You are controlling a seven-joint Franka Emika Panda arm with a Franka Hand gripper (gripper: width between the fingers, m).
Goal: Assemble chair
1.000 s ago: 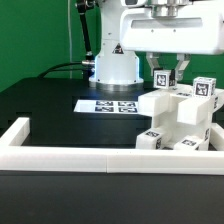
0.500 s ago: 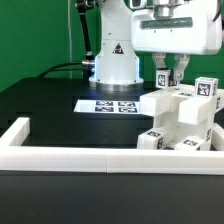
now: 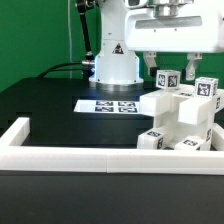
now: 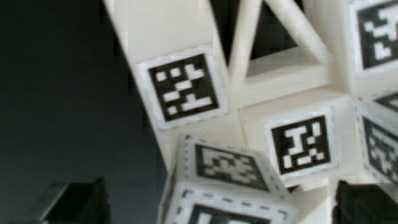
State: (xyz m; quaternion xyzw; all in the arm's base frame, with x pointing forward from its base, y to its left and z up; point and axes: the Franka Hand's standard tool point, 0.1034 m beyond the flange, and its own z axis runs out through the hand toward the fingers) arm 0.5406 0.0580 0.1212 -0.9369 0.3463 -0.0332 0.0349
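The stepped white plastic chair (image 3: 182,118) with its black-and-white square tags runs off the exterior view's right edge, so its far side is out of sight. The long white border rail (image 3: 110,160) covers its base. In the wrist view, the chair (image 4: 231,110) fills all but the left of the picture, cropped at the top, bottom and right, tags clearly visible. The dark gripper fingertips (image 4: 71,203) barely poke in at the edge, mere smudges.
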